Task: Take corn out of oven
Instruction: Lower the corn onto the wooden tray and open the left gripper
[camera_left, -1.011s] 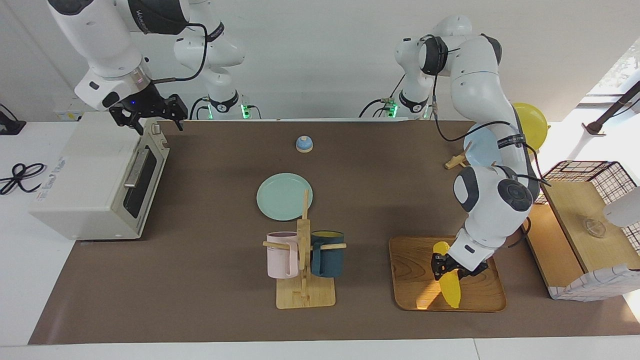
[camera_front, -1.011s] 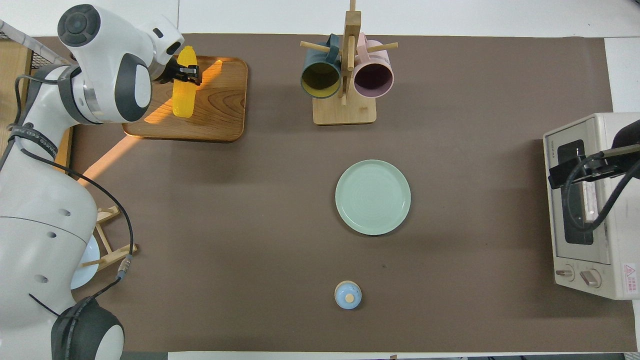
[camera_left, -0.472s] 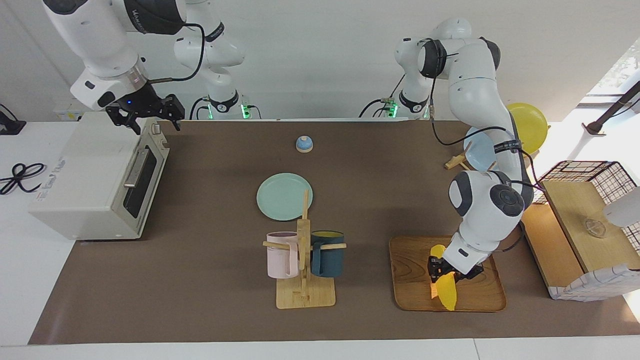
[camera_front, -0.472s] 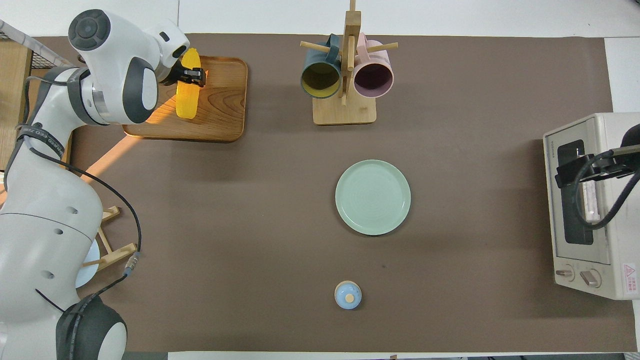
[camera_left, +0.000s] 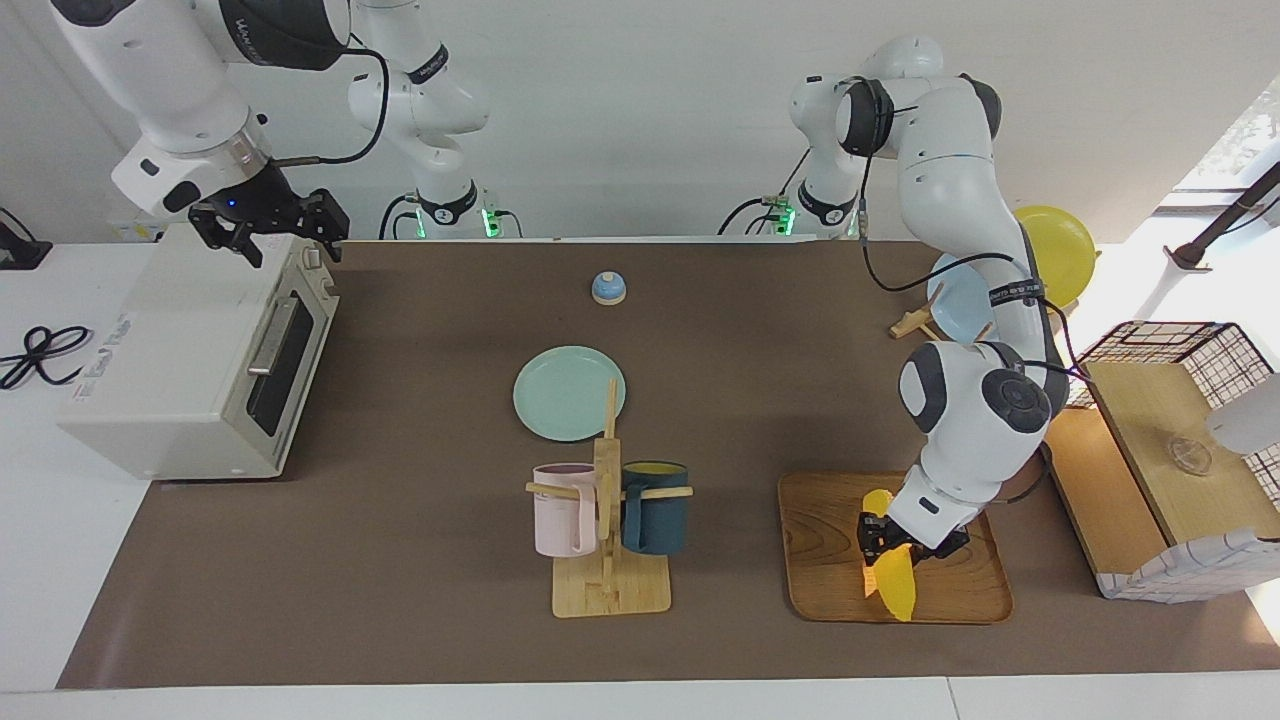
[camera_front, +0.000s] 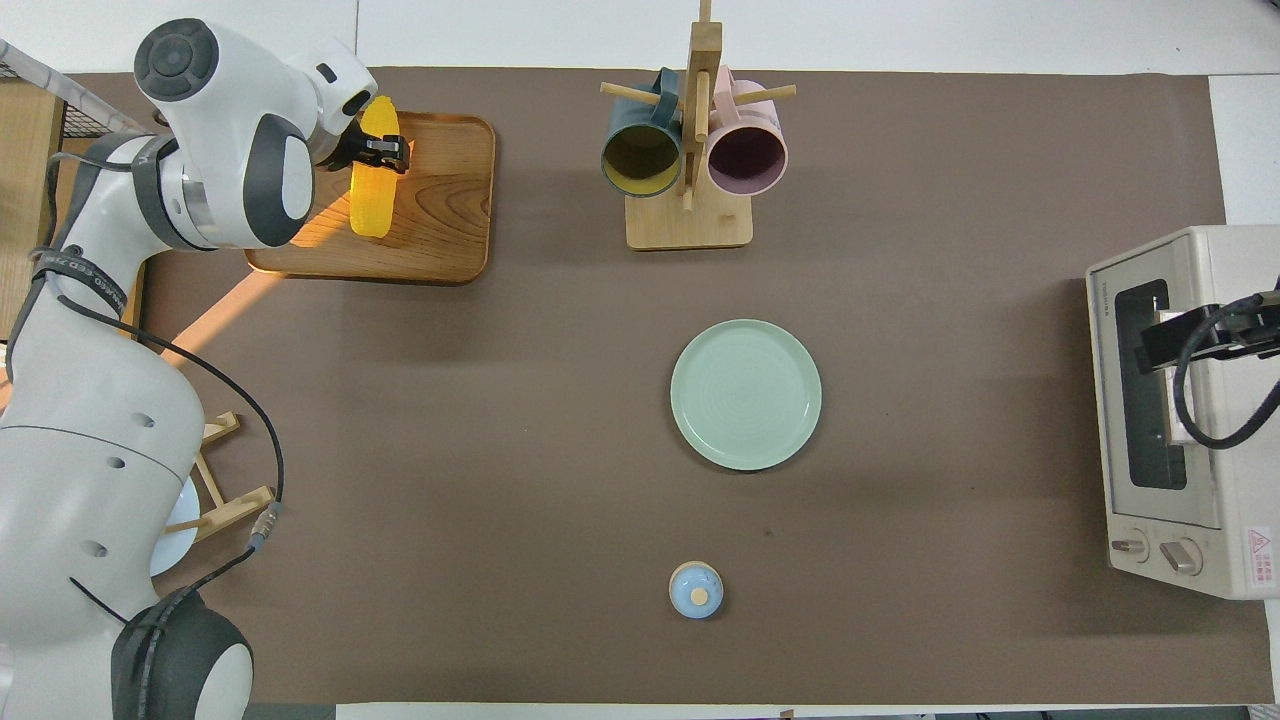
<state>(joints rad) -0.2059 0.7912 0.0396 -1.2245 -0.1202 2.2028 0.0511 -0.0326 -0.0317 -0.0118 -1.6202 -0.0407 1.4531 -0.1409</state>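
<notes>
corn now hangs lower than a second ago, clenched in the left pincer with its lower tip down at the wooden tray; whether it touches the wood i cannot tell. compared with half a second ago it has hardly shifted. the cob stands tilted, its upper end poking up past the fingers.

right pincer has drawn away from the oven's door edge and is now over the top of the oven, fingers spread and holding nothing. the oven door is shut, and it sits at the right arm's end of the counter.

tray holds only the corn, at the left arm's end. two mugs, pink mug and dark teal mug, hang on the wooden mug rack, beside the tray. green plate lies bare, nearer the robots than the rack. small blue bell sits nearer still. neither has moved.
</notes>
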